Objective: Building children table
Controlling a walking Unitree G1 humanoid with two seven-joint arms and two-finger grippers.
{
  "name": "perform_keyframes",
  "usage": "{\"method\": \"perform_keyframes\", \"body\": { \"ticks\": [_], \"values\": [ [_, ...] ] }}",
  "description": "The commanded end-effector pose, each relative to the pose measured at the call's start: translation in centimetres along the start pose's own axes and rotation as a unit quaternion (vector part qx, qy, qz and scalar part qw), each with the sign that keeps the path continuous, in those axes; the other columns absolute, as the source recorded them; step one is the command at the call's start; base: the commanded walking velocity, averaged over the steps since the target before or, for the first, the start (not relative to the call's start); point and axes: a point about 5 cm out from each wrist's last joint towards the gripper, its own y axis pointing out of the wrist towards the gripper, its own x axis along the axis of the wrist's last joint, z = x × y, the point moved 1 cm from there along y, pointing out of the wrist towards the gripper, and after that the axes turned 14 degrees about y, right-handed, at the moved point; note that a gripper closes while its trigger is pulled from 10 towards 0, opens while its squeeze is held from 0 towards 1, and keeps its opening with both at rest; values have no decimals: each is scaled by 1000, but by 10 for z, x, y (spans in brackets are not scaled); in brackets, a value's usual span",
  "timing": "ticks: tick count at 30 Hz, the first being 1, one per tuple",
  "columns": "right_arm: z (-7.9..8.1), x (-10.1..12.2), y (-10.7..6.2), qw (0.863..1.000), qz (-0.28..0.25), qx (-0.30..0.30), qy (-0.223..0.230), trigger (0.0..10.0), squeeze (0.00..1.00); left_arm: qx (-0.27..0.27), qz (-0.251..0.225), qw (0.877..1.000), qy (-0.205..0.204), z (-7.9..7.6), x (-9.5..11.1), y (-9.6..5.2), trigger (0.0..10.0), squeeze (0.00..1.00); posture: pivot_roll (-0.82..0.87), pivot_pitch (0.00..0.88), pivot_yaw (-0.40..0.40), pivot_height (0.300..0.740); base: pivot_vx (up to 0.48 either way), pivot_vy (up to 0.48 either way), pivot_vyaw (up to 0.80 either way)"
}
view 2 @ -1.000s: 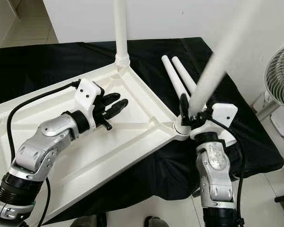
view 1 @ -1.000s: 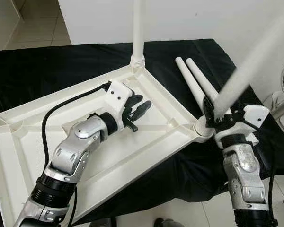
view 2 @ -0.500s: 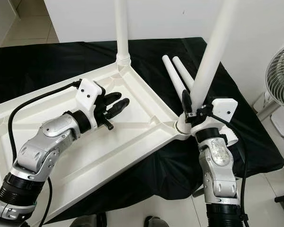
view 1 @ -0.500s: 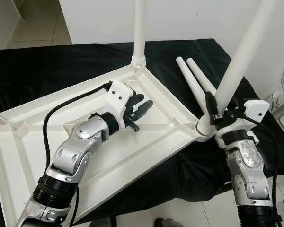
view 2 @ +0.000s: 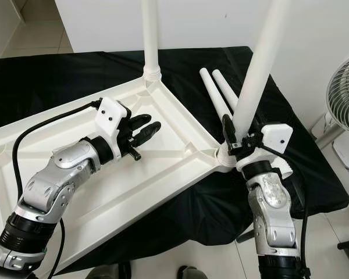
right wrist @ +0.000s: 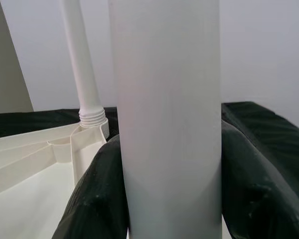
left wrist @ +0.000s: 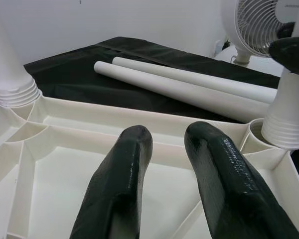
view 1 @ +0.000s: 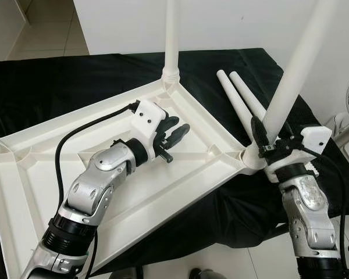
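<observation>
Right gripper (view 1: 266, 141) — leg (view 1: 291, 81) now steeper

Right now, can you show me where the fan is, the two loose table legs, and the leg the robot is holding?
fan (left wrist: 261, 22), left wrist view, on its round grille.
loose table legs (view 1: 239, 100), left eye view, mid-length of the pair.
held leg (view 2: 257, 70), right eye view, on its shaft above the right gripper (view 2: 237, 141).

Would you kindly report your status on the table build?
Right pincer shut on white plastic leg, seated in corner socket. Left pincer open over upturned white tabletop. Two spare legs alongside.
</observation>
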Motion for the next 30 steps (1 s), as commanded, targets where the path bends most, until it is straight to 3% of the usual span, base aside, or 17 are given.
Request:
{"method": "perform_keyframes", "body": {
  "ticks": [1,9,20,21,22,23,24,30],
  "values": [
    [-5,-16,-14,999,19,-30,-21,10000,0,-14,2,1000,-2,-2,-3,-2,10000,0,-39,175,12,740,0,0,0],
    [4,-32,-26,998,10,-60,-33,10000,0,-15,4,1000,1,-1,-3,-4,10000,0,-33,181,24,740,0,0,0],
    [15,-19,-1,998,-34,-48,9,10000,0,-33,0,999,-3,-1,1,-4,10000,0,-11,182,38,740,0,0,0],
    [17,-16,4,998,-35,-41,19,10000,0,-41,-4,999,-12,-2,2,-4,10000,200,-11,182,38,740,0,0,0],
    [17,-16,4,998,-35,-41,19,10000,0,-41,-4,999,-12,-2,2,-4,10000,200,-11,182,38,740,0,0,0],
    [19,-13,8,998,-37,-33,24,10000,0,-47,-7,999,-16,-3,3,-3,10000,533,-11,182,38,740,0,0,0],
    [21,-10,12,999,-38,-21,26,10000,0,-54,-13,998,-20,-4,5,-3,10000,1000,-9,179,23,740,0,0,0],
    [23,-3,21,999,-39,2,25,10000,0,-57,-21,998,-17,-4,7,2,10000,1000,-16,177,8,740,0,0,0]
  ]
}}
